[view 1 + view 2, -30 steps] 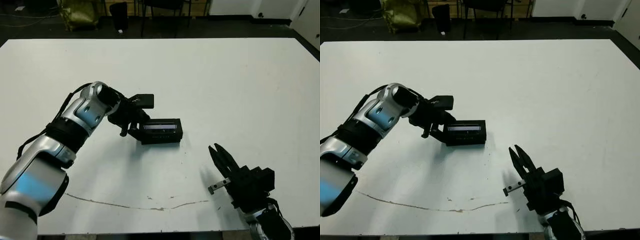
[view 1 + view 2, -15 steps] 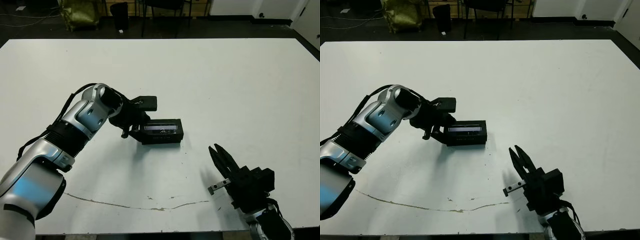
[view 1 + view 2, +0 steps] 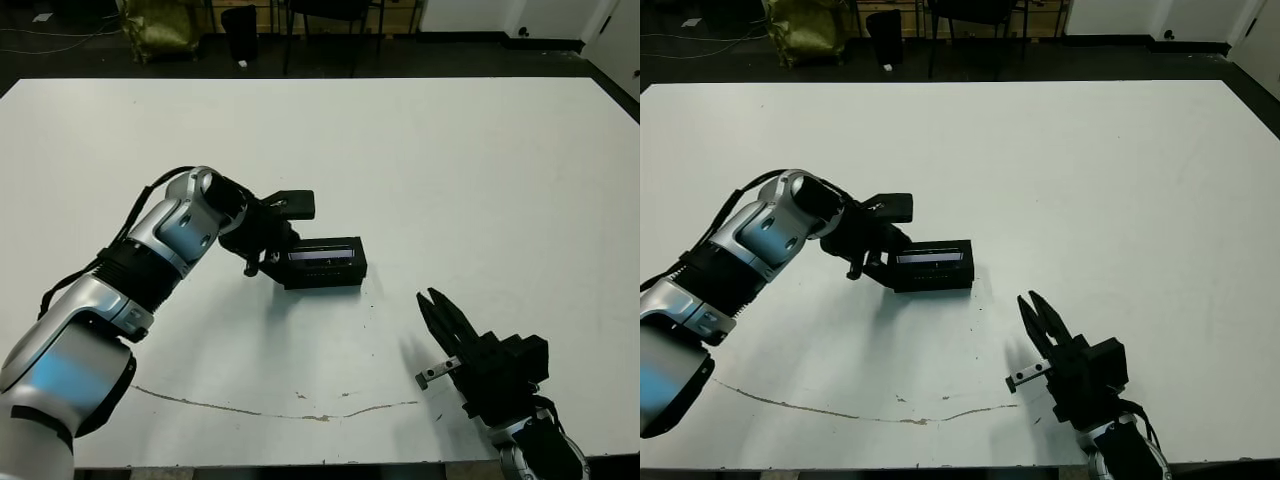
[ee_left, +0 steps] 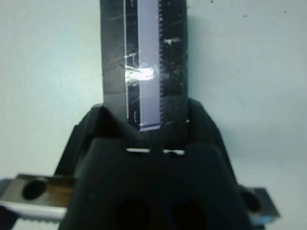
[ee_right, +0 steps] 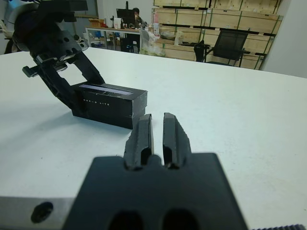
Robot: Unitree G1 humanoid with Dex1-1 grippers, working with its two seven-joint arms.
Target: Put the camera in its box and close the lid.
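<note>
1. Lid (image 3: 322,257) sits on the box, so that the 2 read as 1 closed black block on the table, its grey-lavender strip facing up. We cannot see the camera anywhere; we judge it is inside, though nothing shows that directly.

2. Between the earlier pictures and now the block has hardly shifted, while our left gripper (image 3: 268,262) has crept a little closer along its near end and then settled. We read that as a last seating press or squaring-up, not a fresh grasp.

3. Our left gripper's fingers stand spread, 1 on each side of the block's end; in the left wrist view the block runs out between them. Whether they pinch its sides or merely bracket it, we cannot tell.

4. Our right gripper (image 3: 1042,323) hangs low over the table, well apart from the block, its fingers slightly apart on nothing. It has not moved across the 3 moments.

5. For the task, we judge that the closing is done or nearly so; what remains is to let go and draw the left arm back without dragging the block.

6. Table (image 3: 480,170) is plain white, with a thin cracked line (image 3: 260,410) along its near edge.

7. Beyond it lies a dark floor with a chair (image 5: 224,48) and stacked wooden crates (image 5: 216,21).
</note>
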